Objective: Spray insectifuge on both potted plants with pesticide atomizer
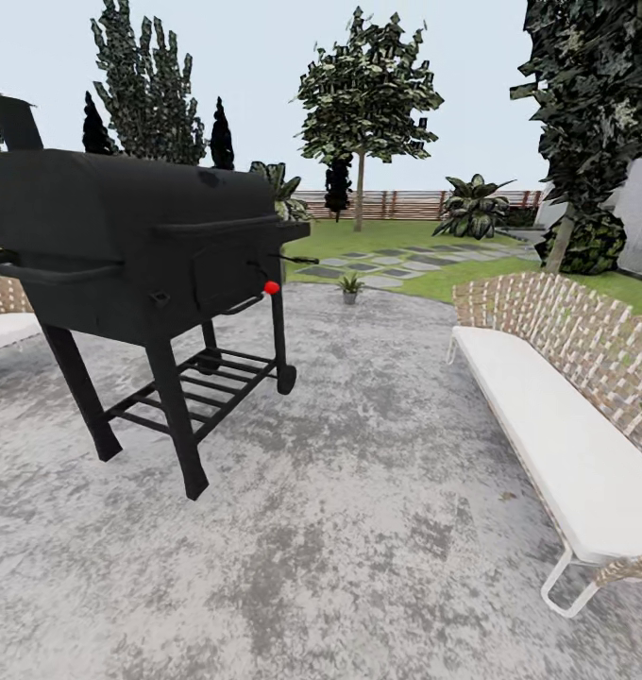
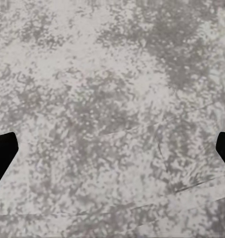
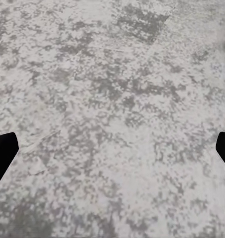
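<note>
One potted plant (image 1: 350, 287), a small green rosette in a grey pot, stands at the far edge of the grey stone patio (image 1: 359, 491), just right of the barbecue. The pesticide atomizer is out of view. In the left wrist view my left gripper (image 2: 112, 153) hangs open over bare mottled stone, its dark fingertips (image 2: 3, 153) at the frame's two sides. My right gripper (image 3: 112, 153) is open the same way above the patio, with nothing between its fingers (image 3: 3, 153).
A large black barbecue grill (image 1: 142, 274) on legs stands at the left. A white-cushioned wicker bench (image 1: 566, 416) lines the right side, another seat (image 1: 0, 321) the far left. Beyond lie lawn, stepping stones (image 1: 397, 260), trees and a slat fence (image 1: 406, 203).
</note>
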